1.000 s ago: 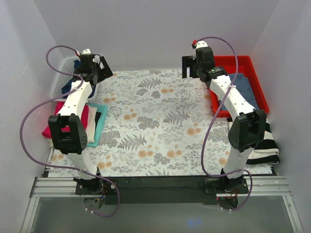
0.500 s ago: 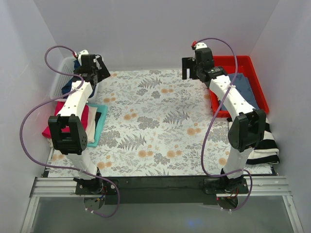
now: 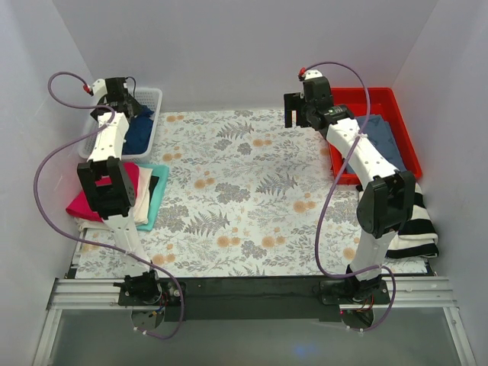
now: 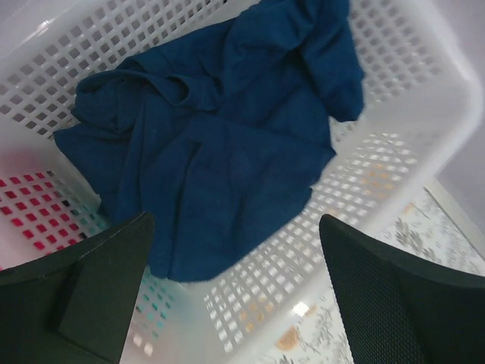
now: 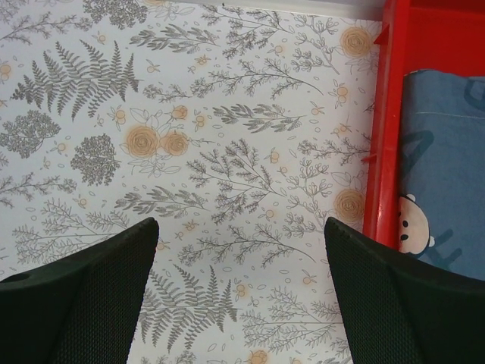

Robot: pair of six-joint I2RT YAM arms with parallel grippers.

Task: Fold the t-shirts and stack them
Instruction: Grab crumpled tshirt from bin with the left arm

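Note:
A crumpled navy t-shirt [image 4: 220,136] lies in the white lattice basket [image 4: 402,144] at the back left [image 3: 151,94]. My left gripper [image 4: 235,221] hovers open over it, touching nothing; in the top view it [image 3: 116,97] is above the basket's far end. Folded red-pink [image 3: 82,201], cream [image 3: 143,192] and teal [image 3: 158,181] t-shirts are stacked at the left edge. My right gripper [image 5: 241,221] hangs open and empty above the floral cloth, just left of the red bin [image 5: 383,136], near the back [image 3: 293,113].
The red bin [image 3: 398,94] at the back right holds a blue shirt [image 3: 386,142] with a bear print [image 5: 447,159]. A black-and-white striped cloth [image 3: 418,229] lies at the right edge. The floral tablecloth [image 3: 244,198] covers the table between the arms.
My left arm has swung left, from the table's back-left corner to above the white basket. The right arm has barely moved. Both grippers stay open.

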